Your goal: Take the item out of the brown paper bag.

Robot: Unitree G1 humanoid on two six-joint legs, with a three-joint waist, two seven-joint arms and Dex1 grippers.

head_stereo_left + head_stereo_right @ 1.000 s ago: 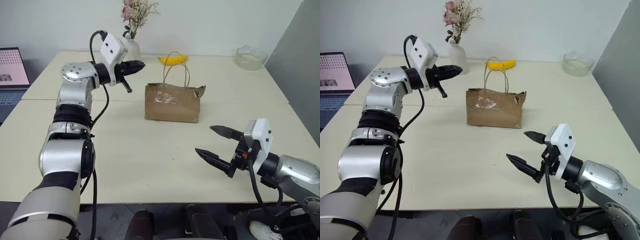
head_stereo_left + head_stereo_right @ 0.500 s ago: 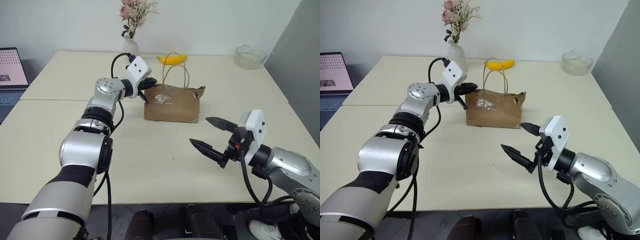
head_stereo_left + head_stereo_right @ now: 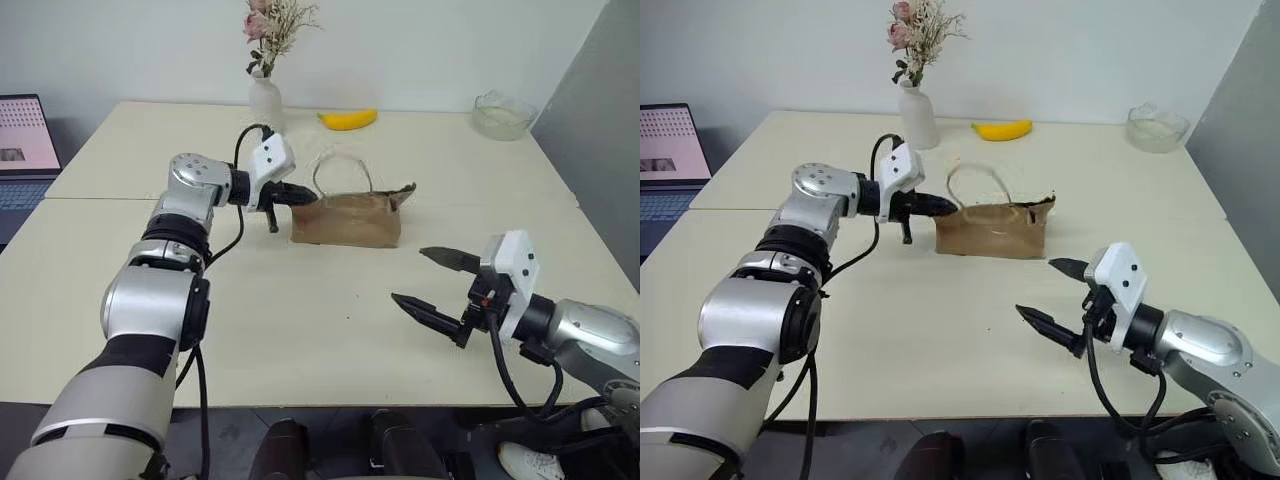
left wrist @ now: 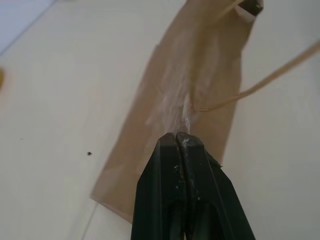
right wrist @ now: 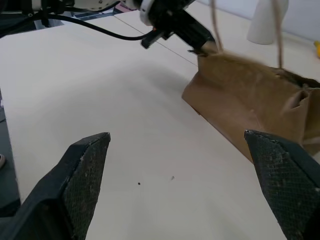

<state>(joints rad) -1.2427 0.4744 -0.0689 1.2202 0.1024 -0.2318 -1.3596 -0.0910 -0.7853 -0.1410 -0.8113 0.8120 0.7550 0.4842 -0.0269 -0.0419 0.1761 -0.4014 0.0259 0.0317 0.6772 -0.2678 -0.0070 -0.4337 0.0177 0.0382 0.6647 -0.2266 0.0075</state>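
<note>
Vase (image 3: 263, 100), banana (image 3: 348, 120) and bowl (image 3: 500, 114) stand behind the brown paper bag (image 3: 350, 220).

Both arms are built of silver-grey rounded metal segments joined by black ribbed collars, with loose black cables looping along them. Each wrist carries a white boxy camera housing, and the left claw (image 3: 312, 198) and right claw (image 3: 426, 282) have tapered black fingers (image 5: 82, 170) with a finely textured surface.

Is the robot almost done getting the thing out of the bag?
Not yet. The left gripper, shut, presses on the bag's top edge, squashing it. The right gripper waits wide open, empty. The item isn't visible, so reaching in and lifting it out remain.
</note>
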